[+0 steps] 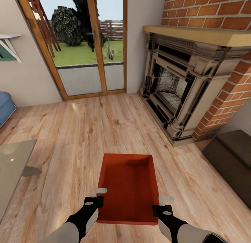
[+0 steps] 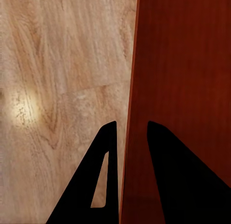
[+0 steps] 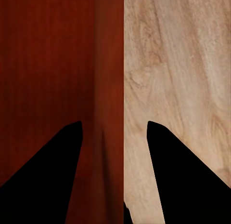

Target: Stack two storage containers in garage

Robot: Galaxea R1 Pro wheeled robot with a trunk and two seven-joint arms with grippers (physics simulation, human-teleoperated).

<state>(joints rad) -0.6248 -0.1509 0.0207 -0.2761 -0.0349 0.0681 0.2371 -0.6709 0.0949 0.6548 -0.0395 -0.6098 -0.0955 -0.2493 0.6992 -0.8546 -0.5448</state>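
One storage container (image 1: pixel 128 187), orange-red, rectangular and open-topped, was seen in the head view, held above the light wood-plank floor (image 1: pixel 87 131) of the living room, directly in front of the robot. Its walls were thin and plain, and nothing was seen inside it. Two grippers were counted. The left gripper (image 1: pixel 94 197) was clamped on the container's left wall near the nearer corner; in the left wrist view, its two dark fingers (image 2: pixel 103 185) were seen straddling the wall's thin edge, one outside and one inside. The right gripper (image 1: pixel 163 206) was likewise clamped on the right wall, and in the right wrist view one finger (image 3: pixel 43 166) was shown over the red interior and the other over the wood planks. One brick fireplace (image 1: pixel 181 89) with a pale wooden mantel and a pale carved surround was seen ahead to the right. One wood-framed glass door (image 1: pixel 83 44) was seen ahead, with grass beyond. One glass table (image 1: pixel 14 166) edge lay to the left, and one dark low cabinet (image 1: pixel 233 159) to the right.
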